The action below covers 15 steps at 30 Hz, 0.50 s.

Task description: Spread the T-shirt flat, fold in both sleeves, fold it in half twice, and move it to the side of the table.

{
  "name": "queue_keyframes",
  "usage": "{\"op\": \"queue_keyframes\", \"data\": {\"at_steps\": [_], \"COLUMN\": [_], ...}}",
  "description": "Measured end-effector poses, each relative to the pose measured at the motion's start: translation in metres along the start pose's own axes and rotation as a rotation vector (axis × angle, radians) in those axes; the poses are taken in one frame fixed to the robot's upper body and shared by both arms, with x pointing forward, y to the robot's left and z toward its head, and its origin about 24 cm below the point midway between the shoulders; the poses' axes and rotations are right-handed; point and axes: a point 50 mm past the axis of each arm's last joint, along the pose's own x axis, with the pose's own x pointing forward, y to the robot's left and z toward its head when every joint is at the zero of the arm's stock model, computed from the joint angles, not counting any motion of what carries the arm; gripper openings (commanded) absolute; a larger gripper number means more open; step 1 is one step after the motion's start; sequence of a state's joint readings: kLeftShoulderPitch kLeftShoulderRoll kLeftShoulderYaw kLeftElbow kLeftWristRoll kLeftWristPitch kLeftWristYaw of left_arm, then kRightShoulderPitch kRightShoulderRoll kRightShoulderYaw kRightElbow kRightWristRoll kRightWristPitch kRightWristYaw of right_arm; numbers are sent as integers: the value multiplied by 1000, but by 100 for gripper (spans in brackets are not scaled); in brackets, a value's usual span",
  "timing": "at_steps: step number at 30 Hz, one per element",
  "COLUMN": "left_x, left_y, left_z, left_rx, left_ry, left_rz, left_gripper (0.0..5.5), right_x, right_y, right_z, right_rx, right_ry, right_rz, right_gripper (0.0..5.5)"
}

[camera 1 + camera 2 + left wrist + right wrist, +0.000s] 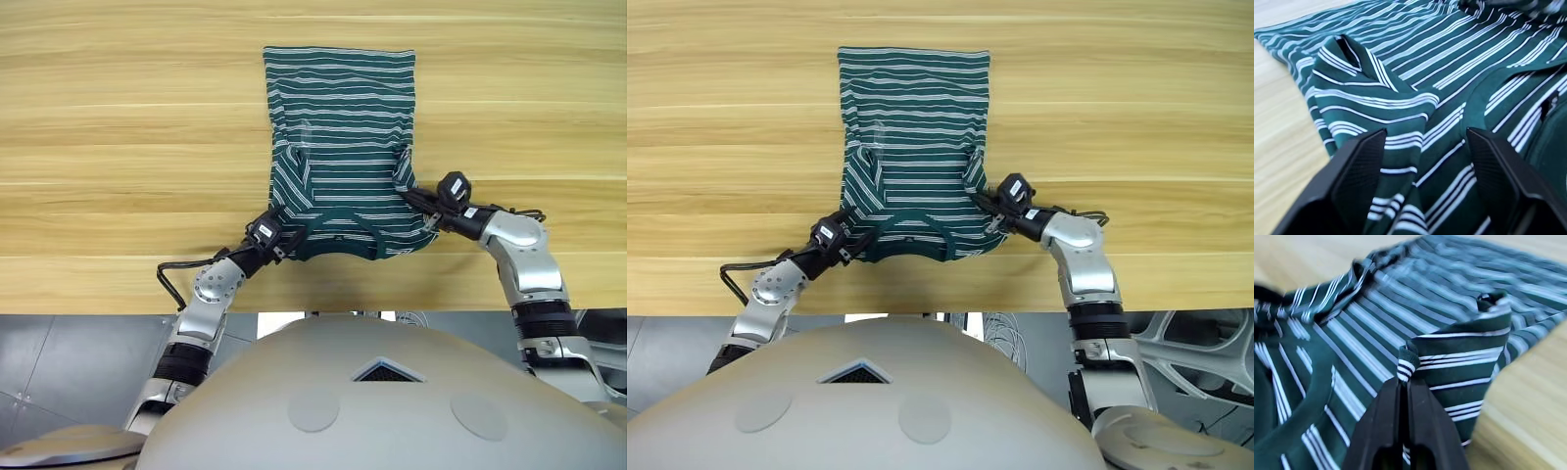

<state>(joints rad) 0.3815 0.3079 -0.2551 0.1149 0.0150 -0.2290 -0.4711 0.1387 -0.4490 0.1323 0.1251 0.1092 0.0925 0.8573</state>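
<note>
On the T-shirt point(340, 117), the right jaws pinched a sleeve fold; the spread left jaws straddled the other shoulder

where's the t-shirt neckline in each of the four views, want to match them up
Left eye view: the neckline sits at the T-shirt's near edge, between the two arms.
Right eye view: same place, drawn further left in the picture.
Left wrist view: the curved plain-green band just beyond the open left gripper.
Right wrist view: the curved band beside the shut right gripper.
Shared landmark: the wooden table.
</note>
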Motion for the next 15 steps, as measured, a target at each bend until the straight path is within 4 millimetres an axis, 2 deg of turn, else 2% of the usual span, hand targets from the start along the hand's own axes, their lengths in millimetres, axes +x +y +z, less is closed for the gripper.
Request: {"op": "queue_keyframes", "data": {"at_steps": [4,7,10,15], "left_x": [1,2,2,1], "left_y": [-2,-3,-3,-3], "left_z": [1,1,1,0], "left_rx": [-1,-2,-2,-2], "left_ry": [-3,-4,-4,-1], "left_rz": [-9,-14,-14,-15], "left_gripper": [292,292,292,292], "right_x": [9,14,18,16], "right_y": [8,10,11,16], "right_z": [4,3,5,26], "right_rx": [-78,-71,-44,-12], "right_ry": [46,53,45,-53], "right_rz": [35,14,9,67], "right_gripper": [4,4,68,156]}}
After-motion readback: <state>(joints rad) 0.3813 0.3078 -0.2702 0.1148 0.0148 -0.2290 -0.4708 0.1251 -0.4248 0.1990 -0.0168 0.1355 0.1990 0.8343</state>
